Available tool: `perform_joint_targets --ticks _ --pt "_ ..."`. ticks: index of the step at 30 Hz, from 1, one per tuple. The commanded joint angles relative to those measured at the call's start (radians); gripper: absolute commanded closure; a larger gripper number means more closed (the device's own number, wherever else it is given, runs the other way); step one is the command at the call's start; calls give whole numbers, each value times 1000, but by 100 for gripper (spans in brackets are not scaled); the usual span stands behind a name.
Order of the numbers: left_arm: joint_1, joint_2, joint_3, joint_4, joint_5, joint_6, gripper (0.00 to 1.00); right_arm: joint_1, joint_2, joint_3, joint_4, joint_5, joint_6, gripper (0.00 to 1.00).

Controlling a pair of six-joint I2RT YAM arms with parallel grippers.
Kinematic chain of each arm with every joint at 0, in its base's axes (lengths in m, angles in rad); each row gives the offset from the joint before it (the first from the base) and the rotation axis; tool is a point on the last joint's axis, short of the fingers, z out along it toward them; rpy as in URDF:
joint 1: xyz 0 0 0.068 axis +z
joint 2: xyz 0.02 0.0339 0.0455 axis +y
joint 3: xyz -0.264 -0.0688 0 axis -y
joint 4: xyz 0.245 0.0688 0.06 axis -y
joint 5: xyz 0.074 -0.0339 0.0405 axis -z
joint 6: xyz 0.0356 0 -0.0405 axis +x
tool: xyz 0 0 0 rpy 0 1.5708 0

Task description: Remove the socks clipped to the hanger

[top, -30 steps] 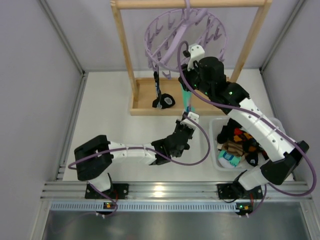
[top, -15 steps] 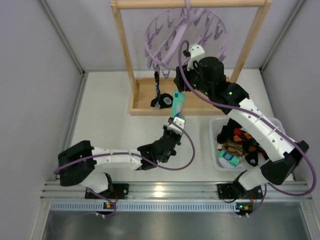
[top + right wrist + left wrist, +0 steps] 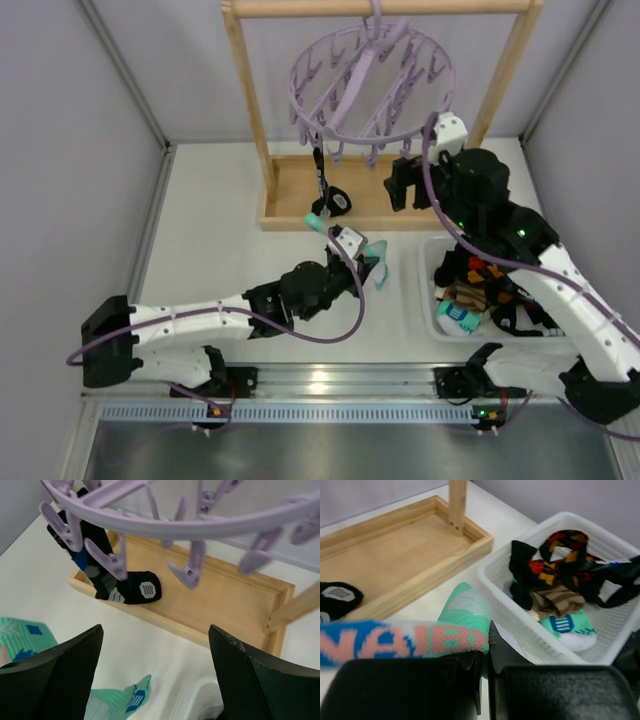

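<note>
Socks on the hanger: one black sock [image 3: 127, 592] with blue and grey patches hangs from a peg on the left side of the ring, toe down over the wooden tray [image 3: 405, 550].
Hanger: the round lavender hanger [image 3: 165, 528] hooks onto the top bar of the wooden rack [image 3: 252, 110] at the far end of the table [image 3: 210, 230], with its other pegs dangling.
Teal sock: here's the action! A mint-green sock [image 3: 465, 612] with a blue and pink lettered band is low over the table, on the near side of the tray and just left of the basket, apart from the hanger.
Left gripper: the left gripper [image 3: 484, 660] is clamped tight on that teal sock, fingers pressed together with the band draped across them.
Right gripper: the right gripper [image 3: 155, 627] is up beside the ring's right, near edge with its fingers spread wide, holding nothing.
Basket: the white mesh basket [image 3: 425, 290] sits on the right, under the right arm.
In the basket: a red, orange and black argyle sock [image 3: 562, 555], a brown striped sock [image 3: 560, 602], a teal and white sock [image 3: 567, 627] and black fabric, all tangled together.
</note>
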Motion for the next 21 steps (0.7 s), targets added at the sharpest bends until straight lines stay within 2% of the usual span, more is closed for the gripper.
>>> perform_joint_targets --ticks 1,4,9,13,14,17,21 --pt "-4 1 119 -33 191 -31 100 -18 -172 -48 -65 142 30 17" --pt "-2 59 229 -78 255 -24 100 -25 -304 -94 -131 244 70 15" --pt "-2 197 424 -110 338 19 100 -26 -511 -123 -209 308 123 10" --pt "-2 355 584 -156 423 47 100 -26 -587 -100 -238 320 129 9" --pt "-2 394 657 -168 490 48 100 -26 -596 -92 -245 318 128 9" --pt "-2 558 806 -230 550 24 100 -26 -608 -63 -274 334 120 10" --pt "-6 787 967 -285 721 -21 100 -25 -625 -57 -291 363 108 9"
